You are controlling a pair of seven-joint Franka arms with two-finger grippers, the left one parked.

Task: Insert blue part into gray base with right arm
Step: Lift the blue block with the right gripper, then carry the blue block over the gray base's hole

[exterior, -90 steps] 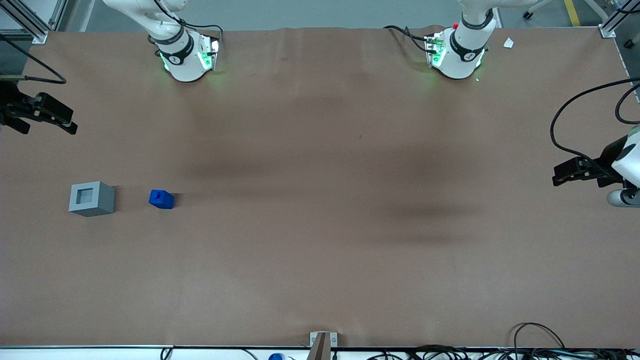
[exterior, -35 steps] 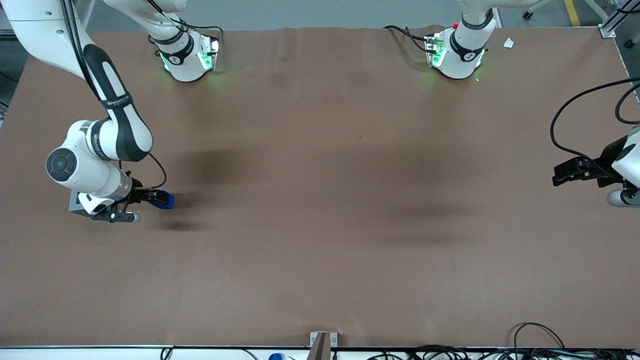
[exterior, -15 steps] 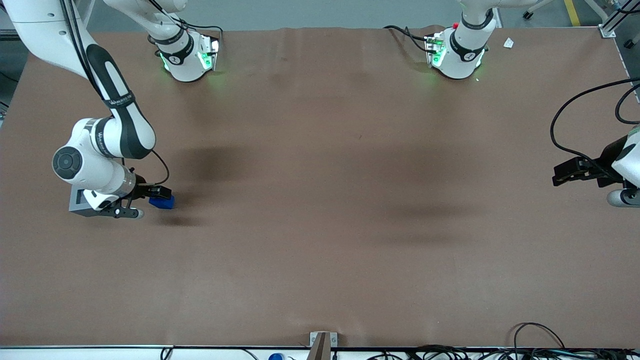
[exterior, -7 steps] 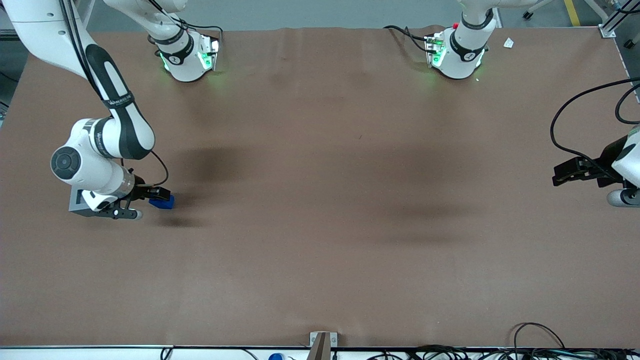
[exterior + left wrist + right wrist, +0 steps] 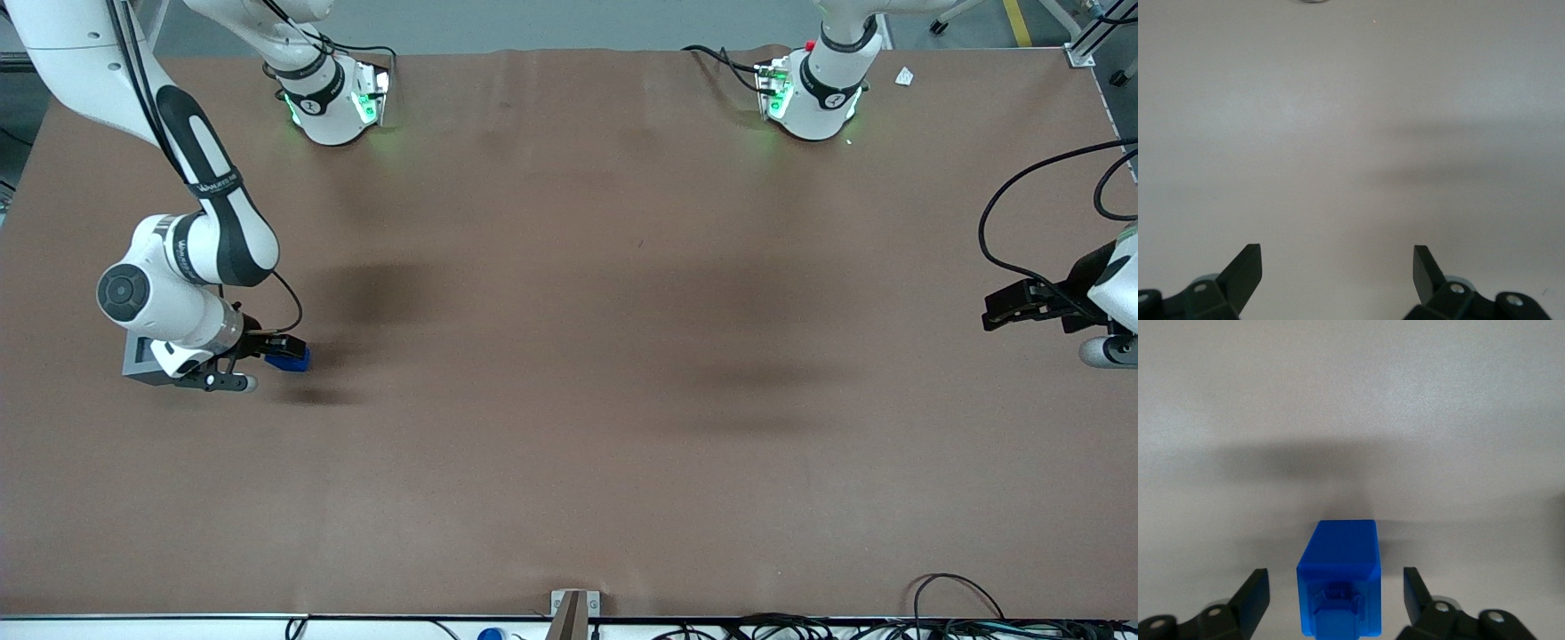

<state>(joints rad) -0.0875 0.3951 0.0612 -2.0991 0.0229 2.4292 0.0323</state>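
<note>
The blue part (image 5: 291, 359) rests on the brown table, beside the gray base (image 5: 138, 360), which is mostly hidden under the right arm's wrist. The right arm's gripper (image 5: 274, 348) is low over the blue part. In the right wrist view the blue part (image 5: 1340, 567) lies between the two black fingertips (image 5: 1257, 590), knob end toward the camera, with a gap on each side. The gripper (image 5: 1336, 590) is open and touches nothing.
Both arm bases (image 5: 329, 102) stand at the table edge farthest from the front camera. The parked arm's gripper (image 5: 1036, 304) hangs at its end of the table. Cables (image 5: 942, 613) lie along the nearest edge.
Over the last second the right arm has shifted slightly and its gripper has settled lower around the blue part. The blue part and gray base have not moved.
</note>
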